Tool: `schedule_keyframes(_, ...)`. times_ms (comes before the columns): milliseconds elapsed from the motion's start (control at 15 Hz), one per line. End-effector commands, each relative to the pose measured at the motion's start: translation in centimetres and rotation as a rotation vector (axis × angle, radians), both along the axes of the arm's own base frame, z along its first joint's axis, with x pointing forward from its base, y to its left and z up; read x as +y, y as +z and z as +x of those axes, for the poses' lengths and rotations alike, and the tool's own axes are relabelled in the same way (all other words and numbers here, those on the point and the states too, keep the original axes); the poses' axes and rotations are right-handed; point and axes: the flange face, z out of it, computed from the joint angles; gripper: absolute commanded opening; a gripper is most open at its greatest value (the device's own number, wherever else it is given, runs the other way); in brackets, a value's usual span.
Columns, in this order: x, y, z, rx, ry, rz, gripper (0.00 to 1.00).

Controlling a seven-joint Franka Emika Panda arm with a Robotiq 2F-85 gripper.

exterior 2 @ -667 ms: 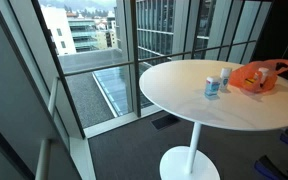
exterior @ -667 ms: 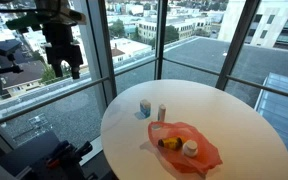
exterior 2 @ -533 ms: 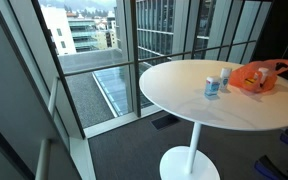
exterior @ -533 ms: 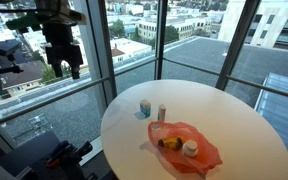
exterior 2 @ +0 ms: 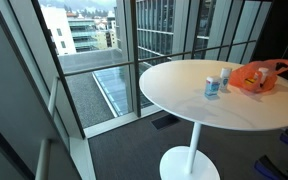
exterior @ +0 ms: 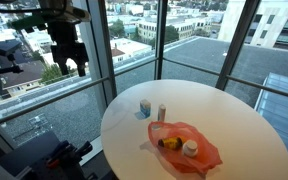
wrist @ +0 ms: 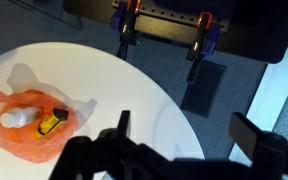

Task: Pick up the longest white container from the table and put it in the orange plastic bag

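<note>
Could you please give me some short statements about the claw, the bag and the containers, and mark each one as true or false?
1. The claw holds a white container. False: the claw is open and empty, high up and off to one side of the table.
2. The orange bag lies on the round white table. True: the orange bag rests on it.
3. The tall white container is inside the bag. False: the tall white container stands upright on the table beside the bag.
4. A yellow item lies on the orange plastic. True: in the wrist view the yellow item lies there next to a white jar.
</note>
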Motion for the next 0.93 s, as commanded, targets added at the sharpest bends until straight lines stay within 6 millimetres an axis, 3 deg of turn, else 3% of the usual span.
schedule_keyframes(0, -0.8, 1.1, 3.2, -0.071, -0.022, -0.017, 1.00)
schedule_keyframes(400, -3.9, 1.3, 9.0, -0.214, -0.071, -0.017, 1.00)
schedule_keyframes(867, -9.3, -1.3, 15.5, -0.276, -0.163, 0.041, 1.00)
